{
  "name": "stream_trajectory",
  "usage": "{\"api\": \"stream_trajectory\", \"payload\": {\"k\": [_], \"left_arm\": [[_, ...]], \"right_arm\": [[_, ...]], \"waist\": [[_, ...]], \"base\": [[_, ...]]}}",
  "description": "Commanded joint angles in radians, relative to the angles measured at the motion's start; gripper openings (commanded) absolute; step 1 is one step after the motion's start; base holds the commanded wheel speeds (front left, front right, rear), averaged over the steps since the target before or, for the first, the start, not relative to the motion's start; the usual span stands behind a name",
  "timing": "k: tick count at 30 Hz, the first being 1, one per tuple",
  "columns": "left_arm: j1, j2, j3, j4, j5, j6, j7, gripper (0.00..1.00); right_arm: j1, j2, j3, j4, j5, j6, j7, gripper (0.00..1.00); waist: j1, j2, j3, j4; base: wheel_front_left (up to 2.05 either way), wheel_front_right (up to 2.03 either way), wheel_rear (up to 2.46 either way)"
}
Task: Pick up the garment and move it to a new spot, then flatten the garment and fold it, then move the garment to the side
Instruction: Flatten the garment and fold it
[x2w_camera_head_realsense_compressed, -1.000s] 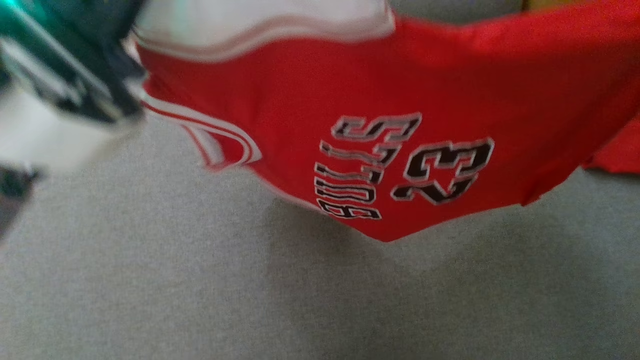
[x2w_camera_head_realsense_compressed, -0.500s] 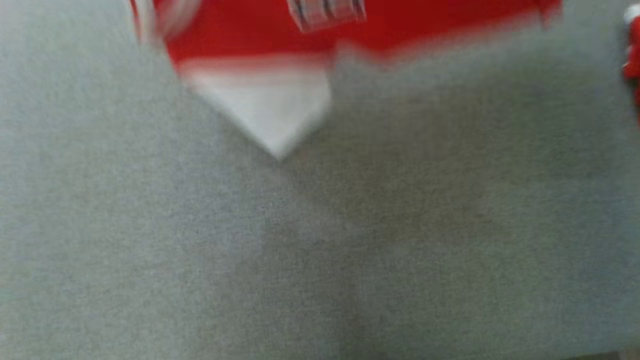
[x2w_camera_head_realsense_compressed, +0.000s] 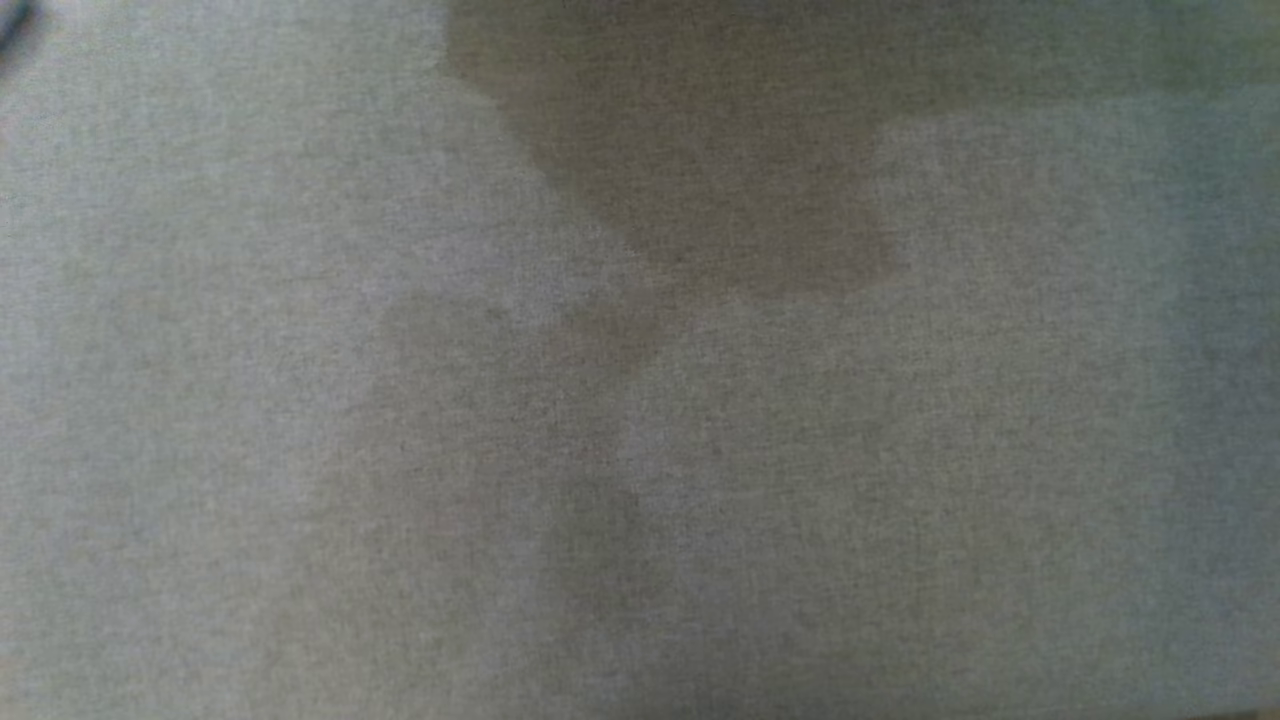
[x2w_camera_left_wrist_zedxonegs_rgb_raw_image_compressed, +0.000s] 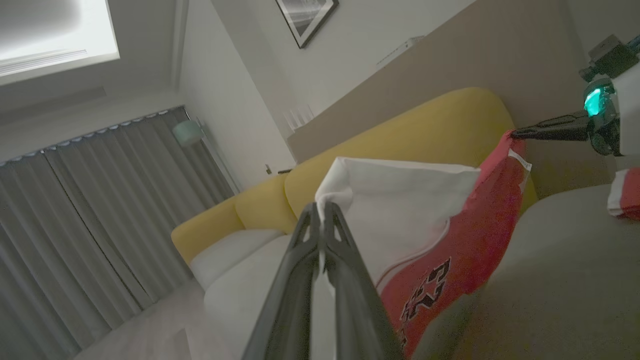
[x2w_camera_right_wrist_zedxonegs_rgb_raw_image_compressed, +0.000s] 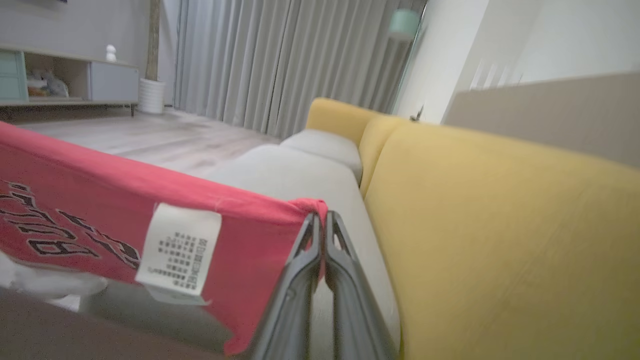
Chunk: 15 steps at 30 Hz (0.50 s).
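Note:
The garment (x2w_camera_left_wrist_zedxonegs_rgb_raw_image_compressed: 465, 245) is a red jersey with a white panel and black lettering, held stretched in the air above the grey sofa seat (x2w_camera_head_realsense_compressed: 300, 420). My left gripper (x2w_camera_left_wrist_zedxonegs_rgb_raw_image_compressed: 322, 207) is shut on the white edge of it. In the left wrist view my right gripper (x2w_camera_left_wrist_zedxonegs_rgb_raw_image_compressed: 515, 134) pinches the far red corner. In the right wrist view that gripper (x2w_camera_right_wrist_zedxonegs_rgb_raw_image_compressed: 321, 217) is shut on a bunched red corner of the garment (x2w_camera_right_wrist_zedxonegs_rgb_raw_image_compressed: 100, 200), and a white care label (x2w_camera_right_wrist_zedxonegs_rgb_raw_image_compressed: 179, 248) hangs from the cloth. A dark shadow (x2w_camera_head_realsense_compressed: 700, 170) falls on the seat in the head view.
A yellow sofa back (x2w_camera_right_wrist_zedxonegs_rgb_raw_image_compressed: 500, 225) runs along the right of the grey seat cushions (x2w_camera_right_wrist_zedxonegs_rgb_raw_image_compressed: 295, 175). Grey curtains (x2w_camera_right_wrist_zedxonegs_rgb_raw_image_compressed: 280, 65), a floor lamp (x2w_camera_right_wrist_zedxonegs_rgb_raw_image_compressed: 404, 22) and a low cabinet (x2w_camera_right_wrist_zedxonegs_rgb_raw_image_compressed: 65, 82) stand beyond the wooden floor (x2w_camera_right_wrist_zedxonegs_rgb_raw_image_compressed: 150, 140).
The red garment, which hung across the top of the head view a second ago, has slid off its upper edge. The left forearm has left that view too. The camera itself may have shifted.

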Motion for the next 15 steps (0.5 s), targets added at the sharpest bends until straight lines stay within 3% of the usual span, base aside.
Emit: {"api": "stream_trajectory", "payload": {"k": [1, 4, 8, 15], "left_arm": [[0.024, 0.074, 0.049, -0.049, -0.005, 0.002, -0.003, 0.00], [0.216, 0.119, 0.053, -0.128, 0.003, 0.003, -0.003, 0.00], [0.502, 0.158, 0.052, -0.229, 0.020, 0.044, -0.003, 0.00], [0.932, 0.143, 0.026, -0.345, 0.066, 0.140, -0.003, 0.00]], "right_arm": [[0.047, 0.000, 0.000, -0.011, 0.014, -0.002, -0.014, 0.00], [0.159, 0.009, -0.003, 0.021, 0.044, -0.002, -0.032, 0.00], [0.335, 0.012, -0.006, 0.018, 0.093, -0.002, -0.046, 0.00], [0.674, 0.004, -0.048, -0.083, 0.177, -0.002, -0.052, 0.00]], "waist": [[-0.0002, 0.0000, -0.009, 0.001], [-0.0002, 0.0000, -0.039, 0.000], [-0.0002, 0.0000, -0.092, -0.007], [-0.0002, 0.0000, -0.171, -0.014]], "base": [[0.00, 0.00, 0.00], [0.00, 0.00, 0.00], [0.00, 0.00, 0.00], [0.00, 0.00, 0.00]]}}
